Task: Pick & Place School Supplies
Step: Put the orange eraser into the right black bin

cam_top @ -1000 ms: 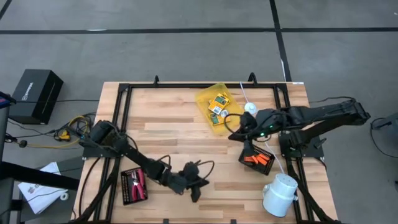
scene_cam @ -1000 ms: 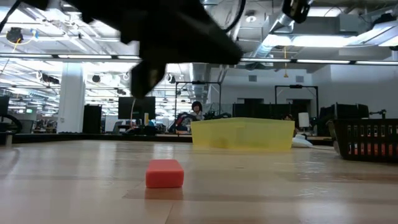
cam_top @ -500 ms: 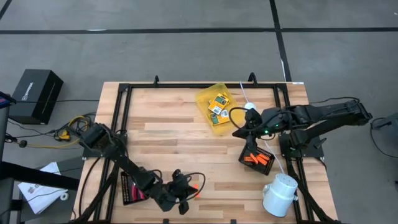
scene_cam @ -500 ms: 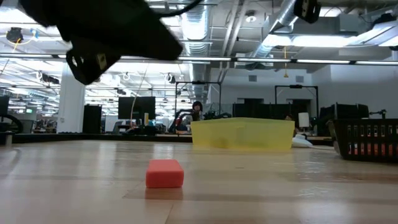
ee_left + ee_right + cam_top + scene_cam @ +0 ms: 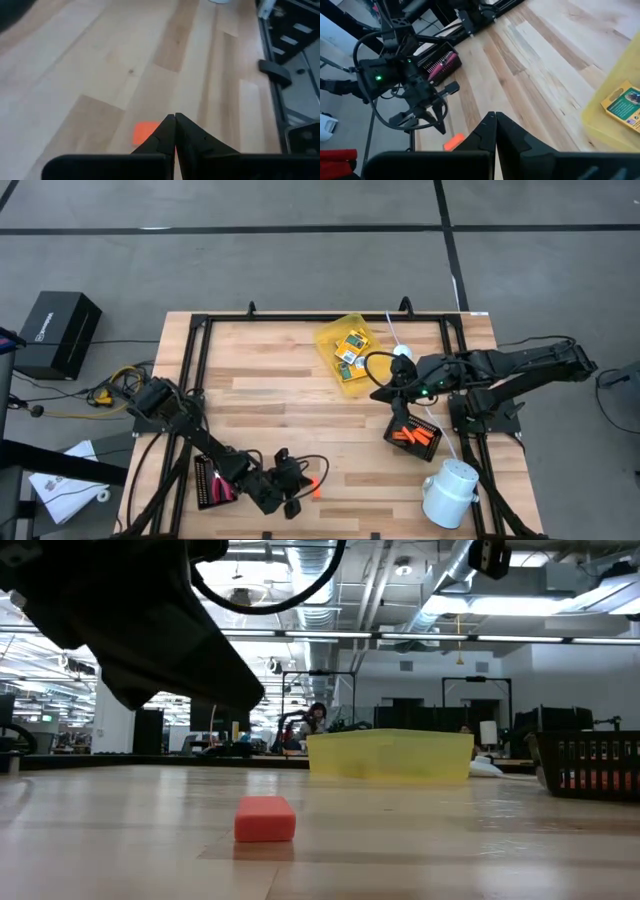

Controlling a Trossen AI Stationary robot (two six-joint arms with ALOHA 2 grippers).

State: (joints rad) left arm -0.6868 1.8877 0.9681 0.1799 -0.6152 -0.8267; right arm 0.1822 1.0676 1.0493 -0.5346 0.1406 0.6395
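Note:
One short orange stick lies flat on the wood near the table's front edge; it also shows as the orange stick and the orange stick. My left gripper is shut just beside it, on its near-left side, and hovers clear of it. My right gripper is shut in the air between the translucent yellow tray holding card boxes and a black tray holding orange sticks. A red-handled tool lies in another black tray at the front left.
A white cylinder stands at the front right corner. A black metal frame runs around the tabletop's edges. Bare wood lies between the trays in the table's middle. A person sits far back in the room.
My left gripper has swung toward the table's near-left corner and dropped a little, rolling as it went; the orange stick it had covered from above now lies in plain sight and has not moved. My right gripper has rolled slightly in place.

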